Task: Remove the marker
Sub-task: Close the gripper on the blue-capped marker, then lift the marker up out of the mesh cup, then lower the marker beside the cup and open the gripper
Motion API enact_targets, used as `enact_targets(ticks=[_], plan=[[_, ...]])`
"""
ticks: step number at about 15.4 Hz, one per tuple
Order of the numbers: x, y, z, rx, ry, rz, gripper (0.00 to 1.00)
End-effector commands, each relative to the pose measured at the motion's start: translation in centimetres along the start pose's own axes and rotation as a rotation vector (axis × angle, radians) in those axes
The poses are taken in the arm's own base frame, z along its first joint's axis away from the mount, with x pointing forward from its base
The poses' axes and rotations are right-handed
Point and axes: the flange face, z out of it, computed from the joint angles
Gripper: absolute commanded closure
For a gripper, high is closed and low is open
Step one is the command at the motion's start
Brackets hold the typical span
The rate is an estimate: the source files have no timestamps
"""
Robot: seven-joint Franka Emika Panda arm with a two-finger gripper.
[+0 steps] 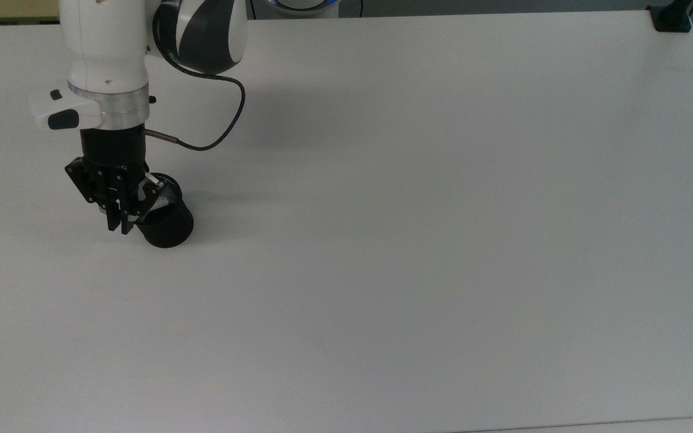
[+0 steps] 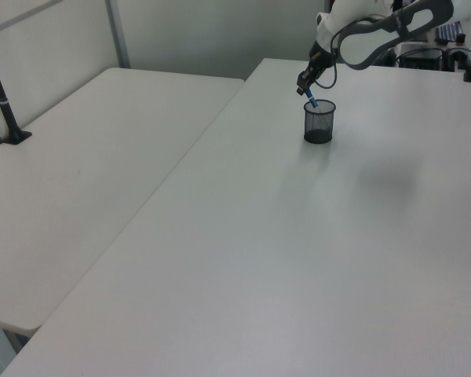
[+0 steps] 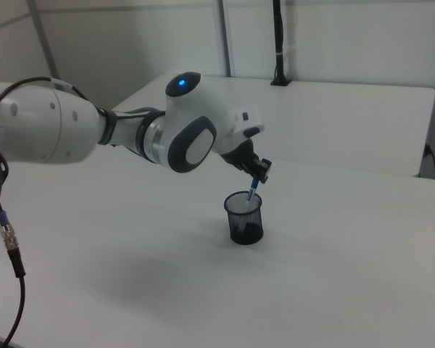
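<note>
Gripper clamped on the marker's top end, above the mesh cup near the desk's left edge in the top view.

The gripper (image 1: 119,227) has its jaws closed together on the upper, blue end of the marker (image 3: 253,188), which sits between the fingertips rather than beside them. The marker is tilted, its top leaning out over the rim while its lower part reaches down inside the black mesh cup (image 3: 244,219). The cup stands upright on the desk (image 1: 443,240), well away from the far right corner in the top view, where a black clamp (image 1: 671,18) sits. In the left view the gripper (image 2: 308,92) hangs just over the cup (image 2: 319,122), the blue marker (image 2: 312,100) slanting from it into the rim.
</note>
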Motion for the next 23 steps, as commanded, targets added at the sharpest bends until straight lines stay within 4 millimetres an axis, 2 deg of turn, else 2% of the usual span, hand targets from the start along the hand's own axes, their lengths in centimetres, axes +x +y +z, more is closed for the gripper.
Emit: enact_targets(ticks=[1, 4, 5, 7, 8, 10, 15, 19, 23], plan=[[1.3, 0.9, -8.0, 0.02, -0.018, 0.04, 1.0], [1.7, 2.4, -15.3, 0.061, -0.046, 0.071, 1.0], [1.2, 2.4, -16.9, 0.074, -0.09, 0.044, 1.0], [-0.2, 1.4, -17.8, 0.102, -0.206, -0.032, 1.0], [-1.0, 0.4, -17.5, 0.119, -0.272, -0.072, 1.0], [-2.8, -1.8, -15.7, 0.149, -0.391, -0.139, 1.0], [-7.3, -7.9, -7.5, 0.17, -0.56, -0.211, 1.0], [-9.2, -10.5, -3.2, 0.158, -0.536, -0.209, 1.0], [-11.0, -11.7, 0.1, 0.15, -0.486, -0.21, 1.0]])
